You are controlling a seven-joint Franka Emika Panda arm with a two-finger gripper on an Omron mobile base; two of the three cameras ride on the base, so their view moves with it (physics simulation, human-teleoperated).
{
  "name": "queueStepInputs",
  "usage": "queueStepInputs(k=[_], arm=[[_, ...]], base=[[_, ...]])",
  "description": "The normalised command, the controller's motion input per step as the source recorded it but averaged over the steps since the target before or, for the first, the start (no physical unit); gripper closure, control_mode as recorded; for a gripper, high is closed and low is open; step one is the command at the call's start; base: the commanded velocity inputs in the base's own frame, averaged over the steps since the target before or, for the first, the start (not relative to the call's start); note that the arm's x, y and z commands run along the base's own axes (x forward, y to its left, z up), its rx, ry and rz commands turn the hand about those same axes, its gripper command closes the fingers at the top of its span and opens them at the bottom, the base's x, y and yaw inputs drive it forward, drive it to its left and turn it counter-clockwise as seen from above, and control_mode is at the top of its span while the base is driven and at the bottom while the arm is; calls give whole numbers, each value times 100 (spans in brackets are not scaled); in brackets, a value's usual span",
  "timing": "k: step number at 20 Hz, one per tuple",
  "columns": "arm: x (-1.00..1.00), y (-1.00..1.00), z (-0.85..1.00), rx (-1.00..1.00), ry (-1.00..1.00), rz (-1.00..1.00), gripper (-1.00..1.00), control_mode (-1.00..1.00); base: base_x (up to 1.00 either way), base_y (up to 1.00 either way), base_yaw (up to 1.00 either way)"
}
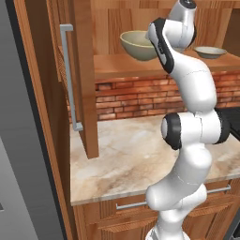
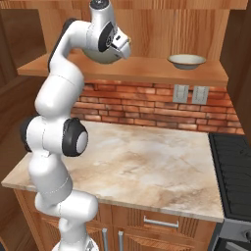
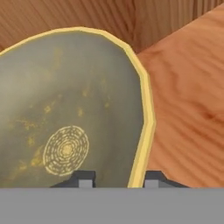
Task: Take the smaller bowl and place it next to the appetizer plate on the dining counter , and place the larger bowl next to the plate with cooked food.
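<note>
The white arm reaches up to the wooden shelf above the brick backsplash, and its hand is right at the deep olive-beige bowl with the yellowish rim, the larger bowl of the two. From the left side I can see most of that bowl standing on the shelf, though its right edge is covered by the arm's dark wrist joint. From the right side the bowl is almost wholly hidden behind the hand; only a sliver of its underside might show there, and I cannot be sure of it.

Looking along the gripper, the bowl's rim passes between the two dark finger tips, one tip inside the bowl and one outside over the shelf wood. The tips stand apart on either side of the rim; whether they press on it I cannot make out, since just their ends rise above the bottom edge.

The small shallow grey-beige bowl with the pale rim sits farther right on the same shelf, well apart from the big one.

Below lies a marbled beige stone counter over wooden drawers; a dark stove top is cut off at the right edge.
</note>
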Motion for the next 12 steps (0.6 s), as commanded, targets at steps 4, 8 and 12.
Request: queueStepInputs(k=[4,8,12], arm=[[-62,0,-14,0,-6,0,100,-100],[-100,0,-21,0,-24,-4,100,-100],[-100,-3,-6,0,-32,-4,100,-100]], base=[[0,0,0],[0,0,0],[0,0,0]])
